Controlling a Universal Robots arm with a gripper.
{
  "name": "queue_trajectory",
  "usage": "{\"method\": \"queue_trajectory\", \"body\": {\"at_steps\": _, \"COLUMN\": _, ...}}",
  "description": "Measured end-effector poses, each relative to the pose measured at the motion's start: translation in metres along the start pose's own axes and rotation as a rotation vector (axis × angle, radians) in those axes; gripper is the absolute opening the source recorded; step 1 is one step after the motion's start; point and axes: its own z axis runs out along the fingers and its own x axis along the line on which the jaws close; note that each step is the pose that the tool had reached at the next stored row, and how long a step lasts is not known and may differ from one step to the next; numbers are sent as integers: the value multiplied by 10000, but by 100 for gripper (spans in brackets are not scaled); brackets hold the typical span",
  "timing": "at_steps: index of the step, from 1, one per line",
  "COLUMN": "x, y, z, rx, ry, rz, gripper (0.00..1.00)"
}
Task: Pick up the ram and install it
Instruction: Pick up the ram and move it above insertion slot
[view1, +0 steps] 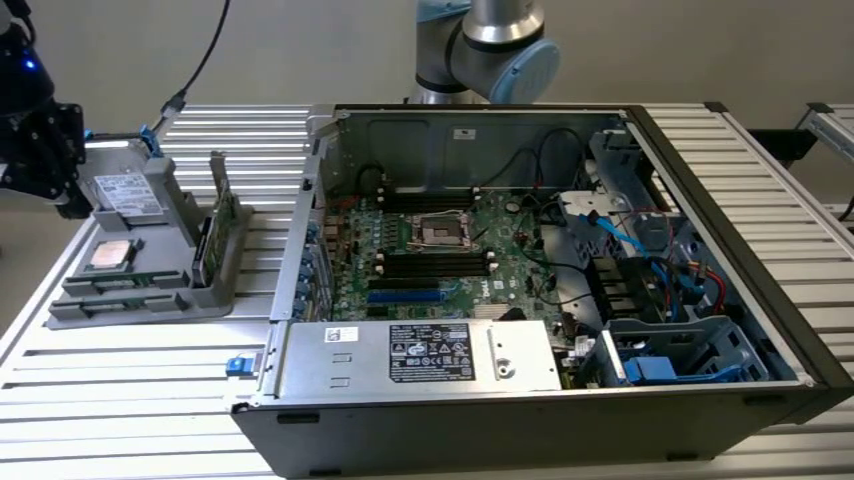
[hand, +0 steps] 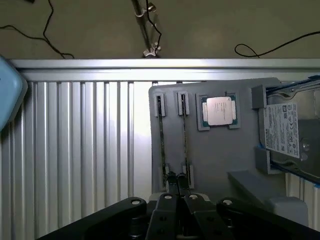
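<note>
The ram (view1: 222, 235) is standing on its long edge in a slot of a grey holder tray (view1: 134, 300). The tray is sitting at the edge of the ribbed bench (view1: 120, 400) on the exterior view's left. A second stick (view1: 218, 178) is standing just beside the ram in a parallel slot.

In the same tray, a square silver processor (hand: 218, 110) is lying flat in its own recess. A boxy drive with a white label (hand: 284, 131) is resting at the tray's far end from the sticks.

In the wrist view, the fingers (hand: 171, 185) are pressing together with nothing showing between them. They are hanging above the tray, over the gap between the near ends of the two stick slots. They are not touching either stick.

In the exterior view, the arm's dark wrist end (view1: 34, 140) is hovering over the bench's edge next to the drive. The arm's pale blue and silver joint (view1: 487, 40) is rising behind the bench's far edge.

An open computer case (view1: 747, 400) is taking up the middle of the bench and its side on the exterior view's right, well apart from the fingers. The case is lying with its motherboard (view1: 494, 250) facing up. Dark memory slots (view1: 427, 262) are running alongside the processor socket (view1: 441, 230). A silver power supply (view1: 414, 355) is sitting along the case's near wall.
</note>
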Motion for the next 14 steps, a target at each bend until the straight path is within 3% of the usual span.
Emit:
{"method": "queue_trajectory", "body": {"at_steps": 2, "x": 0, "y": 2, "z": 1, "rx": 6, "ry": 27, "rz": -268, "gripper": 10}}
{"method": "queue_trajectory", "body": {"at_steps": 7, "x": 0, "y": 1, "z": 2, "rx": 7, "ry": 27, "rz": -271, "gripper": 12}}
{"method": "queue_trajectory", "body": {"at_steps": 9, "x": 0, "y": 1, "z": 2, "rx": 7, "ry": 27, "rz": -272, "gripper": 18}}
{"method": "queue_trajectory", "body": {"at_steps": 11, "x": 0, "y": 1, "z": 2, "rx": 7, "ry": 27, "rz": -272, "gripper": 30}}
{"method": "queue_trajectory", "body": {"at_steps": 13, "x": 0, "y": 0, "z": 12, "rx": 11, "ry": 27, "rz": -272, "gripper": 30}}
{"method": "queue_trajectory", "body": {"at_steps": 14, "x": 0, "y": 1, "z": 30, "rx": 29, "ry": 27, "rz": -272, "gripper": 36}}
